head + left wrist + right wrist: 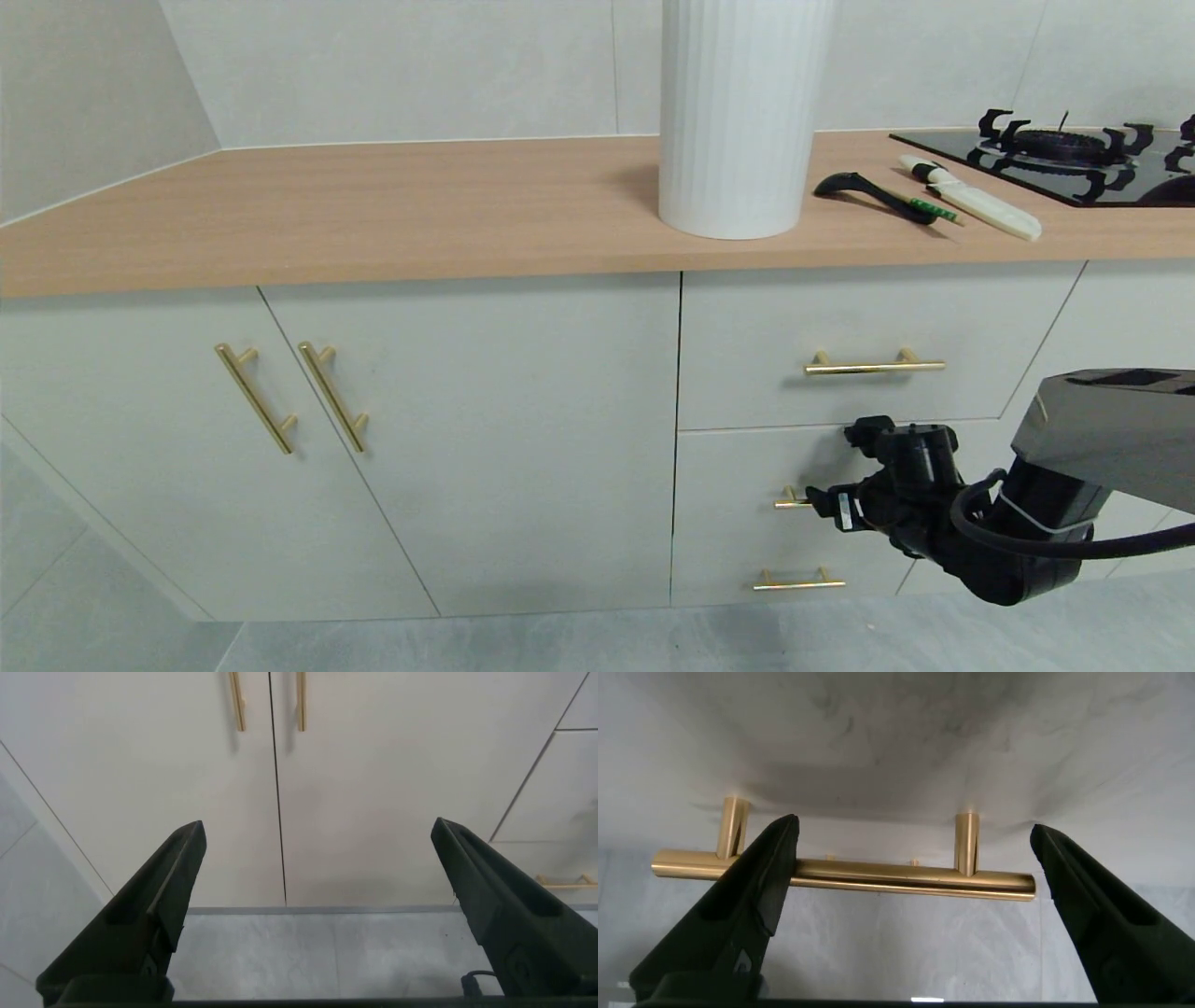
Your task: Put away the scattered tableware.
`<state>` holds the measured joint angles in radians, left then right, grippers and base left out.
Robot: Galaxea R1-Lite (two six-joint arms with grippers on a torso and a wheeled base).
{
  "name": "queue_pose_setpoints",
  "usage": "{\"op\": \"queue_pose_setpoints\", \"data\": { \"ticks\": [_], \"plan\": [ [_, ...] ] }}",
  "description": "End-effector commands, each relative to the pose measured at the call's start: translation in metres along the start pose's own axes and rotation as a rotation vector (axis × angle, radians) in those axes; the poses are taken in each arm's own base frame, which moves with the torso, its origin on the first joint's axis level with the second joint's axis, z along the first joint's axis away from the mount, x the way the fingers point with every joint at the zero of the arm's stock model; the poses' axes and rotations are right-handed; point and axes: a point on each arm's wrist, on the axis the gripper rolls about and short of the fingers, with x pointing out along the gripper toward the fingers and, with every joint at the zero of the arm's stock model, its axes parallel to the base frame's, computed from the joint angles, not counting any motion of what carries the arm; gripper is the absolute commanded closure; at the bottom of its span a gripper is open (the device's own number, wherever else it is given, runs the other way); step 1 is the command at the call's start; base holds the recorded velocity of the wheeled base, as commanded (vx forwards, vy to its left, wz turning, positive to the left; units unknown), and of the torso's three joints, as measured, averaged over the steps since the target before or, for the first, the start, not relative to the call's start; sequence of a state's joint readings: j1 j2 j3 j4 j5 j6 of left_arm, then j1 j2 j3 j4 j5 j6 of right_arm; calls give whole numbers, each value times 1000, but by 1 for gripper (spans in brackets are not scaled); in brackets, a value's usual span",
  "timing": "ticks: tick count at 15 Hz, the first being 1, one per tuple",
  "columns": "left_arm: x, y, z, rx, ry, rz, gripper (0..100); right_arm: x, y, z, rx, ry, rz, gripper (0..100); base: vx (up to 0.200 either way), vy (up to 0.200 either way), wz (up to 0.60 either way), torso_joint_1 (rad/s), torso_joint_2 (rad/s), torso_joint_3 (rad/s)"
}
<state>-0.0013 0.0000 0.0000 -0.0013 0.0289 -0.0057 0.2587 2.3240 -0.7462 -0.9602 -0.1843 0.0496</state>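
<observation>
We find the right hand (912,833) spread apart before the middle drawer handle (878,874); left hand (318,833) likewise apart, facing cupboard doors (374,784).

Head: overlooking the counter (373,215) from above.
Left wrist: facing cabinet doors (374,793), low.
Right wrist: sitting near drawer handle (878,873), sharing it with head.

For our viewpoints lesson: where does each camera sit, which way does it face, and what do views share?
Head: up high, looking down at counter and cabinet doors; right gripper shows.
Left wrist: low, facing the cabinet doors; open left gripper shows.
Right wrist: close to a drawer handle; open fingers frame it.
Shared: head and right wrist both show that handle.
</observation>
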Motion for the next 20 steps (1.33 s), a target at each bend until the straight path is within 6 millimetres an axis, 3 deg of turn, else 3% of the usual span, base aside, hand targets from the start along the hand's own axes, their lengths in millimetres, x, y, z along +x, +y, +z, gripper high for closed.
{"op": "queue_pose_setpoints", "data": {
  "ticks": [1, 9, 12, 15, 18, 20],
  "plan": [
    [0, 0, 0, 0, 1, 0, 0, 0, 0, -2, -5, 13, 0, 0, 0, 0, 0, 0, 0, 0],
    [0, 0, 0, 0, 1, 0, 0, -13, -2, -2, -43, 37, -1, 0, 0, 0, 0, 0, 0, 0],
    [0, 0, 0, 0, 1, 0, 0, -41, -6, 12, -72, 83, 7, 0, 0, 0, 0, 0, 0, 0],
    [0, 0, 0, 0, 1, 0, 0, -95, -8, 40, -104, 124, 31, 0, 0, 0, 0, 0, 0, 0],
    [0, 0, 0, 0, 1, 1, 0, -139, -8, 64, -100, 24, 57, 0, 0, 0, 0, 0, 0, 0],
    [0, 0, 0, 0, 1, 0, 0, -155, -7, 75, -91, -44, 64, 0, 0, 0, 0, 0, 0, 0]
  ]
}}
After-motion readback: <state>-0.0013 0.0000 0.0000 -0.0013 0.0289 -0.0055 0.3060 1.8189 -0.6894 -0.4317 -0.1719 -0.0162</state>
